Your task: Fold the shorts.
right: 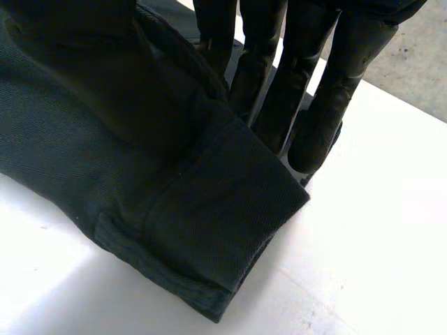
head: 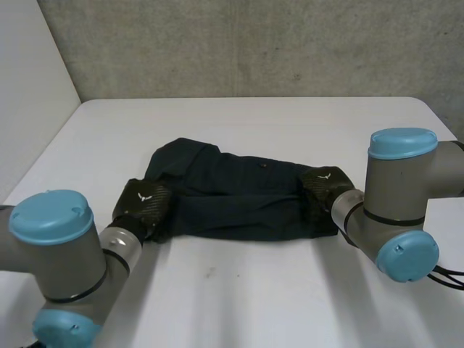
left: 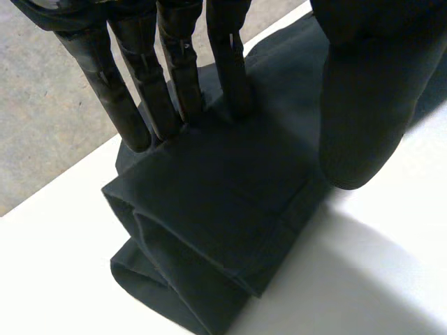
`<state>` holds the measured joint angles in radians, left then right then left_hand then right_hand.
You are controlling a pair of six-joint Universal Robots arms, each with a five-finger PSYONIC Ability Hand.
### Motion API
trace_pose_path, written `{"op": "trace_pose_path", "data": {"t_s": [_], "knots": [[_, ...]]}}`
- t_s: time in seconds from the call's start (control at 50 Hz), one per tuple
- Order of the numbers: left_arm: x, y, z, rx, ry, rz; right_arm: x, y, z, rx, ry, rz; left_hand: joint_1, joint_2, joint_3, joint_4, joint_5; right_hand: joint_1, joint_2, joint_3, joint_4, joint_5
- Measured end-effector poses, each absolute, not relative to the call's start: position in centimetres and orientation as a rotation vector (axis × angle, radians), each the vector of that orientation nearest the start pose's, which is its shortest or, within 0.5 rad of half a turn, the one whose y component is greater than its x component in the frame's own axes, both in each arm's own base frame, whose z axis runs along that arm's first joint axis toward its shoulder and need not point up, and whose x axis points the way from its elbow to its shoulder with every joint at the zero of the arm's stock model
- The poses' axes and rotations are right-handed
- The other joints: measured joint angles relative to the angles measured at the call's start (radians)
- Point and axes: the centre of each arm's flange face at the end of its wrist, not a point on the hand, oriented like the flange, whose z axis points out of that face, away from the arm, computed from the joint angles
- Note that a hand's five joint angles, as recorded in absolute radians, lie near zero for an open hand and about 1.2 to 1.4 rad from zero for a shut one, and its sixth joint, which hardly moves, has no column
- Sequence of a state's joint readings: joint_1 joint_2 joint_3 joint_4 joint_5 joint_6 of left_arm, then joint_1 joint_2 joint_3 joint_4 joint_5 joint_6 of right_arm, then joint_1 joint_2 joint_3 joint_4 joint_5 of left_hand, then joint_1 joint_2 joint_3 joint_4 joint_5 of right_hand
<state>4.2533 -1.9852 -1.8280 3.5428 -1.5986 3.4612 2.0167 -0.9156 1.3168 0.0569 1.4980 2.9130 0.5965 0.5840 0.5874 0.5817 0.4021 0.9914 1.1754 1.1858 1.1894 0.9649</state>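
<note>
The dark navy shorts lie folded in a long band across the middle of the white table. My left hand is at the band's left end. Its straight fingers rest on top of the folded cloth, and the thumb stands apart beside the edge, so it is open. My right hand is at the right end. There a hemmed edge of the shorts is pinched between the thumb on top and the fingers behind it.
The white table has bare room in front of and behind the shorts. A grey wall runs along the far edge and a pale panel stands at the left.
</note>
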Motion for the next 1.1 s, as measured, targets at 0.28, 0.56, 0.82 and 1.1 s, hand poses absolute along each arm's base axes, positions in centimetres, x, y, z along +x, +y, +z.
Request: {"op": "trace_pose_path", "data": {"t_s": [0.28, 0.56, 0.82, 1.1], "knots": [[-26.2, -26.6, 12.0, 1.019, 2.274, -1.872, 29.2, -29.1, 14.3, -0.899, 2.365, -1.551, 0.066, 0.073, 0.061, 0.069, 0.069, 0.000, 0.000, 0.004, 0.000, 0.000], [-25.9, -26.3, 13.0, 1.043, 2.315, -1.851, 29.2, -29.2, 14.8, -0.940, 2.358, -1.572, 0.536, 0.609, 0.590, 0.616, 0.546, 0.000, 0.000, 0.004, 0.000, 0.000], [-23.2, -22.3, 23.1, 1.015, 2.556, -1.763, 27.5, -26.2, 22.8, -1.385, 2.264, -1.761, 0.536, 0.613, 0.598, 0.617, 0.546, 0.000, 0.000, 0.004, 0.000, 0.000], [-21.6, -22.2, 22.8, 0.938, 2.774, -1.562, 25.9, -22.2, 23.7, -1.686, 2.265, -1.607, 0.536, 0.613, 0.598, 0.617, 0.546, 0.000, 0.000, 0.004, 0.000, 0.000]]}}
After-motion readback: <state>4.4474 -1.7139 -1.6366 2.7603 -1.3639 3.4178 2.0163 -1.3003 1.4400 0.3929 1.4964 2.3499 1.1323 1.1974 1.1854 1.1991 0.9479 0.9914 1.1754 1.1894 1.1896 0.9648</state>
